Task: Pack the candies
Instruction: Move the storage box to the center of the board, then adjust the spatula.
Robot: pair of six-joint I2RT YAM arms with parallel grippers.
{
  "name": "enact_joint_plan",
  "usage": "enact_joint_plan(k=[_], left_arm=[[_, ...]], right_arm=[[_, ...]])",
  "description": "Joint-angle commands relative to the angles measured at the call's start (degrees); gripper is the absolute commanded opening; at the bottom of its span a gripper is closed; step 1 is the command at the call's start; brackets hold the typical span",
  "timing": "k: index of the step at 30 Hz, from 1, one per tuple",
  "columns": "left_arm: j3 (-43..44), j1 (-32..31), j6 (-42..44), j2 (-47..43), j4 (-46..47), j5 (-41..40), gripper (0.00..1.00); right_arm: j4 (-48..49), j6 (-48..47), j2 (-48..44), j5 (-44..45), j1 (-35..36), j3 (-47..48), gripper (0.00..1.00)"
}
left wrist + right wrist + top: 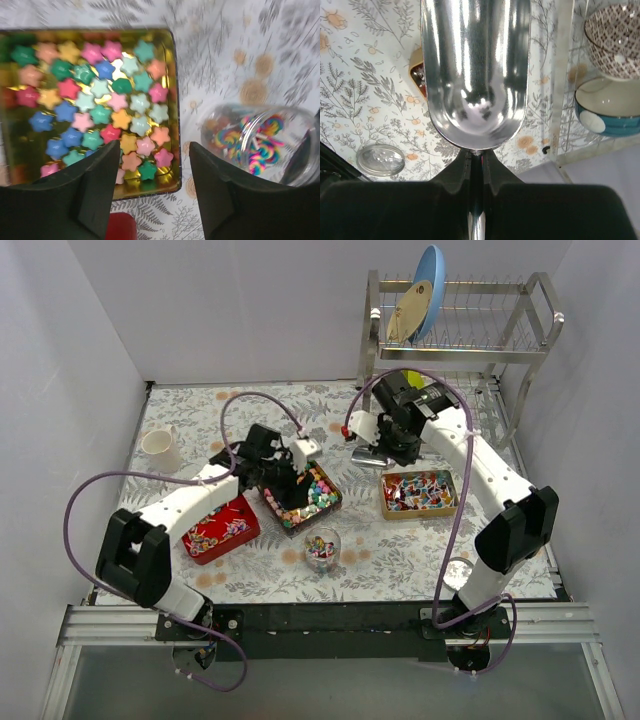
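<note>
Star-shaped candies [107,107] in pink, blue, green and orange are spread loosely in a single layer across the gold-lined tin [173,125]. Rainbow-swirled pieces [257,150] are heaped inside the clear glass cup [215,122] just beside it. Mixed wrapped sweets [218,530] are scattered in the red tin [250,532], and others [420,492] fill the tan tin [384,496].

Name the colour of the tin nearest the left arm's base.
The tin is red; the top external view shows it best.

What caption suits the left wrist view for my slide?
Open left gripper over a gold tin of star candies, beside a glass cup of lollipops.
</note>
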Motion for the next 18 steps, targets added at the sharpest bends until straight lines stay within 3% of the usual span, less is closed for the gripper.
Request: enact_joint_plan(k=[1,4,7,18], left_arm=[[5.45,6.59,-16.07,-5.73,4.64,12.46,0.58],[5.63,10.55,-29.14,-4.15,8.58,25.46,0.58],[2.38,11.80,-39.27,-4.14,16.57,29.74,0.58],[-0.08,12.77,-52.06,-0.45,28.88,35.28,0.53]], right_arm=[[4.89,-4.85,-3.73,-1.35,3.16,-2.69,0.01],[6.12,-6.00,-3.29,-1.43,6.06,-1.65,0.01],[6.30,-6.88,-2.50,-2.31,9.04,1.07,0.01],[5.95,-6.62,0.40,-2.40,16.26,6.71,0.01]])
